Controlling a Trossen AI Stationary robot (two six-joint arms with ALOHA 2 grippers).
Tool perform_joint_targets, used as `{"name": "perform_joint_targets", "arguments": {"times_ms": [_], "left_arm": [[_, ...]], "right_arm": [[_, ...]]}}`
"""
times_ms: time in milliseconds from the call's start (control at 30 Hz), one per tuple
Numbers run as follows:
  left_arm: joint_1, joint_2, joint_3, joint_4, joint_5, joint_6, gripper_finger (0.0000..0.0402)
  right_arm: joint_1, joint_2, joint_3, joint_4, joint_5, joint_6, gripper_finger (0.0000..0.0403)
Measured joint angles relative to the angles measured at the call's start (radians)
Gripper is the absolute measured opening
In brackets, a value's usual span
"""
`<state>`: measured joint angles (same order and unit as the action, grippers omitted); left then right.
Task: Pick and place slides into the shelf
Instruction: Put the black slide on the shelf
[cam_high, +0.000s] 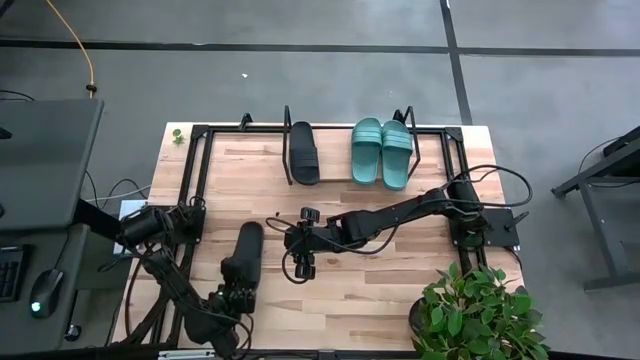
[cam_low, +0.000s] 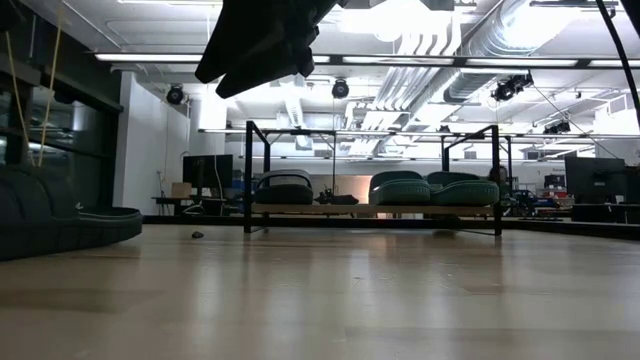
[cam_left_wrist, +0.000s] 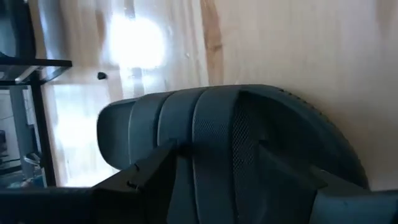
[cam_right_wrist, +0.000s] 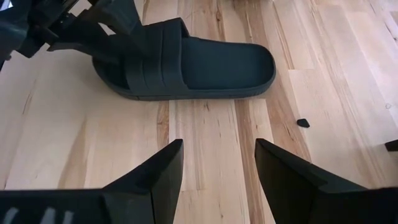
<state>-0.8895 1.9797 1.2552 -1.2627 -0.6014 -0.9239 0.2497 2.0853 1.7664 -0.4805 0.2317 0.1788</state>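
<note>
My left jaws (cam_high: 232, 290) are part open about the strap of the last black slide (cam_high: 243, 262), well short of the shelf (cam_high: 322, 185); it looks light, rubbery and bendy. My right jaws (cam_high: 300, 245) stand wide beside it.

bright overhead light, white glare on the tabletop (cam_left_wrist: 134, 43), soft shadows

Two teal-green ribbed slides (cam_high: 381, 151); two plain black slides (cam_high: 303, 152); light wood shelf board (cam_high: 330, 187), black frame.

We see the black slide's (cam_left_wrist: 249, 149) heel at the left of the left wrist view, its strap behind the left fingers (cam_left_wrist: 143, 180).
</note>
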Motion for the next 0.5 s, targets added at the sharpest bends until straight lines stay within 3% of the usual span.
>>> {"name": "perform_joint_targets", "arguments": {"times_ms": [500], "left_arm": [[0.000, 0.000, 0.000, -0.027, -0.044, -0.050, 0.0198]], "right_arm": [[0.000, 0.000, 0.000, 0.000, 0.000, 0.000, 0.0191]]}}
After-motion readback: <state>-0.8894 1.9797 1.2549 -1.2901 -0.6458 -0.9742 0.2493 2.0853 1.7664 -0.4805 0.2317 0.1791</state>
